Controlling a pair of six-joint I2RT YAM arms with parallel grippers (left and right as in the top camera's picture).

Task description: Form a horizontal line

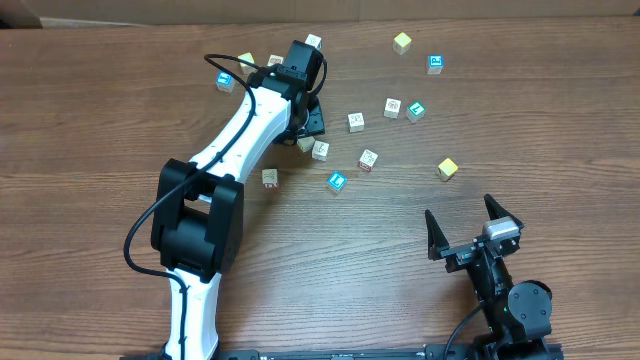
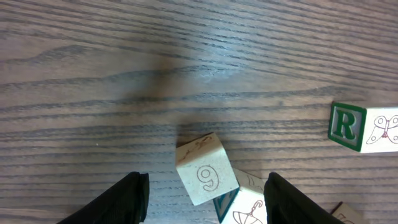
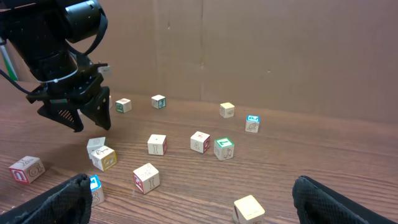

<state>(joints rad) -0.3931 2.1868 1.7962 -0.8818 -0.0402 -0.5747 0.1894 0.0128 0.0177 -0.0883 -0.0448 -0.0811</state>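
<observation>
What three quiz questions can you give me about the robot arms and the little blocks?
1. True or false: the right gripper is holding a block.
2. What sits between the fingers of the left gripper? A) a number block B) a ball C) nothing
3. Fill in: the R block has a ___ border around its letter.
Key: 1 false, it is open and empty; 2 C; 3 green.
</observation>
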